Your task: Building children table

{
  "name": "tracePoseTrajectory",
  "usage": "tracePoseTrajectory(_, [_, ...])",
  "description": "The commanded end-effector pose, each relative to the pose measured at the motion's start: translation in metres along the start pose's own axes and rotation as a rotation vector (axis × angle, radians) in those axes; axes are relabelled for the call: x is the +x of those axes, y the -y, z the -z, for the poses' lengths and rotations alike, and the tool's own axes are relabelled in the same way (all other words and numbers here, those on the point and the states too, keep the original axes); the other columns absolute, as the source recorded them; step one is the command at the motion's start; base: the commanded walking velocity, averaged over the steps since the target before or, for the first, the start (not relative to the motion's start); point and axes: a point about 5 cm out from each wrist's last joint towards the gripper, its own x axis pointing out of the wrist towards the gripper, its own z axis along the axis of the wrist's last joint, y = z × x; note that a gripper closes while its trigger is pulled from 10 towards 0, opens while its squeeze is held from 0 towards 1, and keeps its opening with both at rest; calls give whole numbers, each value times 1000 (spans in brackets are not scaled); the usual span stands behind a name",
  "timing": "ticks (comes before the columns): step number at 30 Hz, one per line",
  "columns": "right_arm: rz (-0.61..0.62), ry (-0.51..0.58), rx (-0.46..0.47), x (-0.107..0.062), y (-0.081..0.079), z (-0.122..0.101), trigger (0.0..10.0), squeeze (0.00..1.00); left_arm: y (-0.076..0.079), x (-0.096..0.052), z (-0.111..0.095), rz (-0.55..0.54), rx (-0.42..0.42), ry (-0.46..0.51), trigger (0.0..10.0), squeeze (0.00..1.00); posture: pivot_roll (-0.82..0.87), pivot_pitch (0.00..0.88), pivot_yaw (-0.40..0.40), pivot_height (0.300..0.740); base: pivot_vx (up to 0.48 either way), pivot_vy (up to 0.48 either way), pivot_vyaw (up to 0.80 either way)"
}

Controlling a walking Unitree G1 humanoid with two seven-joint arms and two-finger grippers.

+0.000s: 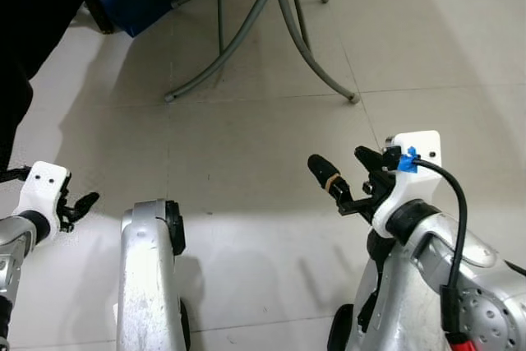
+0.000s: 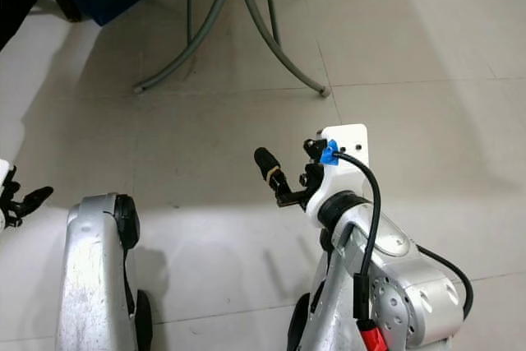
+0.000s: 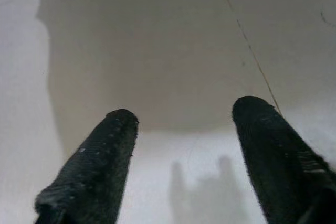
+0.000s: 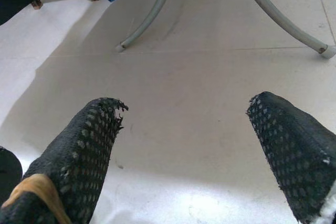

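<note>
Grey metal table legs (image 1: pixel 279 30) stand on the tiled floor (image 1: pixel 271 137), well ahead of both grippers; right gripper (image 4: pixel 184 129) and left gripper (image 3: pixel 181 124) hold fingers spread, empty. Walking closer risks clipping the curved feet.

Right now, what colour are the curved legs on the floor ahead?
Grey-green metal tube legs, clearest in the left eye view; the right wrist view shows them too.
</note>
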Motion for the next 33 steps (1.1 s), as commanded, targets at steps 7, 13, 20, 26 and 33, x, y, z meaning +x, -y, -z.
tracePoseTrajectory(7, [-14, -62, 19, -9, -2, 9, 10000, 0, -10, -17, 75, -52, 76, -327, 10000, 1000, -51, 408, -21, 300, 0, 0, 0])
tracePoseTrajectory(13, [-17, -91, 26, -15, -2, 13, 10000, 0, -8, -37, 123, -73, 133, -552, 10000, 1000, -72, 433, -26, 300, 0, 0, 0])
tracePoseTrajectory(20, [-35, -117, 36, -21, -5, 15, 10000, 0, 10, -62, 169, -7, 35, -775, 10000, 1000, -102, 470, -41, 300, 0, 0, 0])
tracePoseTrajectory(26, [-51, -128, 42, -23, -8, 15, 10000, 0, 22, -74, 185, 58, -59, -871, 10000, 1000, -104, 479, -45, 300, 0, 0, 0])
tracePoseTrajectory(33, [-95, -148, 55, -22, -13, 15, 10000, 0, 46, -94, 204, 207, -257, -1012, 10000, 820, -111, 506, -58, 300, 0, 0, 0])
